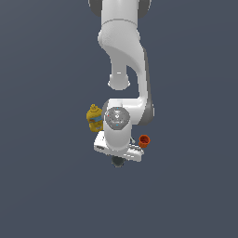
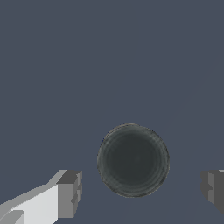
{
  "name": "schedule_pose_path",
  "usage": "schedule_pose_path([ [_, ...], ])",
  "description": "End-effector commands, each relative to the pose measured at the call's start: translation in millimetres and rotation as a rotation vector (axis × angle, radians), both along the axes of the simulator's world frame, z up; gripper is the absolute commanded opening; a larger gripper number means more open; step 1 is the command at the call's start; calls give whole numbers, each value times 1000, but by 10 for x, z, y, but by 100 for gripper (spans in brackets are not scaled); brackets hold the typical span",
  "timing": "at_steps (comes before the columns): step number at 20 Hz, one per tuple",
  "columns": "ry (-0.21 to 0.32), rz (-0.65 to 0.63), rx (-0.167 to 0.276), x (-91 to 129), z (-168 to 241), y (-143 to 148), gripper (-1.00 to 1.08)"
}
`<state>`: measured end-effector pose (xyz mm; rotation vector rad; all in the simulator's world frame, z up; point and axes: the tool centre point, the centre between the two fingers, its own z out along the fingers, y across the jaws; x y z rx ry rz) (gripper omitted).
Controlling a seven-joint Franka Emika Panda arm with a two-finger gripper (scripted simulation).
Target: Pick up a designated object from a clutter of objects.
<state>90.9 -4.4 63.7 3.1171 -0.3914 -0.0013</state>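
The designated object, a dark grey round disc-like thing [image 2: 133, 159], lies on the flat grey surface. In the exterior view only its edge [image 1: 117, 162] peeks out from under the arm's white hand [image 1: 118, 145]. My gripper [image 2: 141, 190] is open, with one finger [image 2: 70, 193] and the other finger [image 2: 213, 187] wide apart on either side of the round thing and not touching it. The yellow bottle with the blue label [image 1: 95, 117] and the orange cup [image 1: 144, 141] flank the hand. The thin black-and-white stick is hidden.
The white arm [image 1: 123, 51] reaches down from the top of the exterior view and covers the middle of the clutter. The bottle stands close on the exterior view's left of the hand, the cup close on its right.
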Motion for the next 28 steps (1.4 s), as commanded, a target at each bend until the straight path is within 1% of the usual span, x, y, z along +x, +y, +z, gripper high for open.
schedule_pose_path([
  [1, 0, 0, 0, -2, -43, 1, 100],
  [10, -1, -2, 0, -10, -439, 0, 100],
  [15, -1, -2, 0, 2, -501, 2, 100],
  [16, -1, -2, 0, 2, -501, 2, -100],
  [28, 0, -1, 1, -1, -484, 9, -100],
])
